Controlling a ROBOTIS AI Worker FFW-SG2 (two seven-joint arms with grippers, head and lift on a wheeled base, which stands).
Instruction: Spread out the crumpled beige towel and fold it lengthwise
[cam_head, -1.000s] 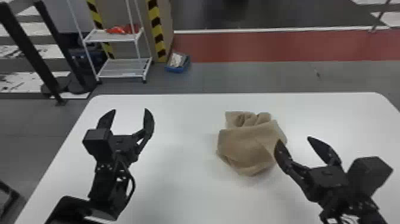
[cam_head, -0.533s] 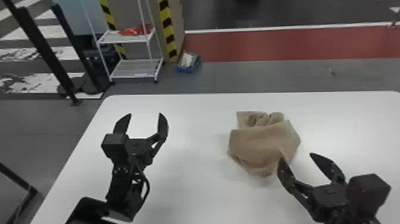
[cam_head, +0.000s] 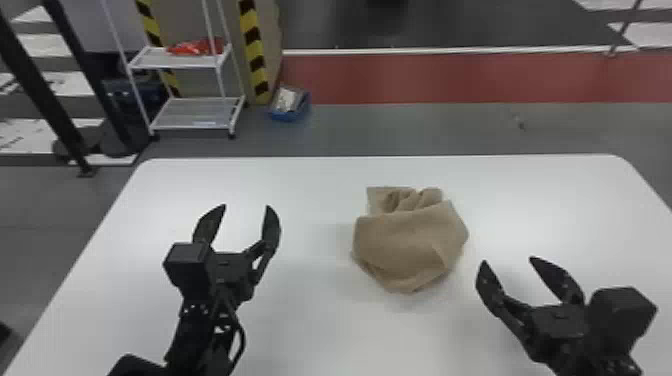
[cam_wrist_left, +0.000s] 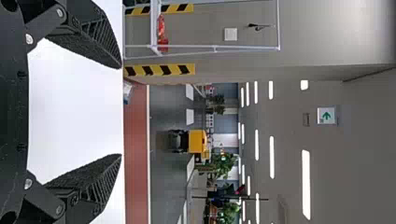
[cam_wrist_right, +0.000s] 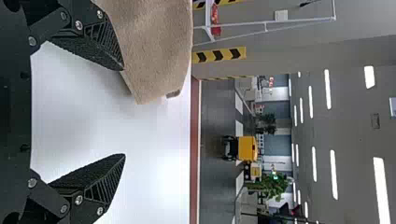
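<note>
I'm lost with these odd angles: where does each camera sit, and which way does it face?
Head view: on the robot's head, looking forward and down at the white table and beige towel; left gripper and right gripper show.
Left wrist view: on the left wrist, shown sideways, looking past its open gripper into the room.
Right wrist view: on the right wrist, also sideways, looking past its open gripper and the towel.
Head and right wrist views share the towel.

Right tool nearer towel (cam_head: 410, 240); left tool farther off.
</note>
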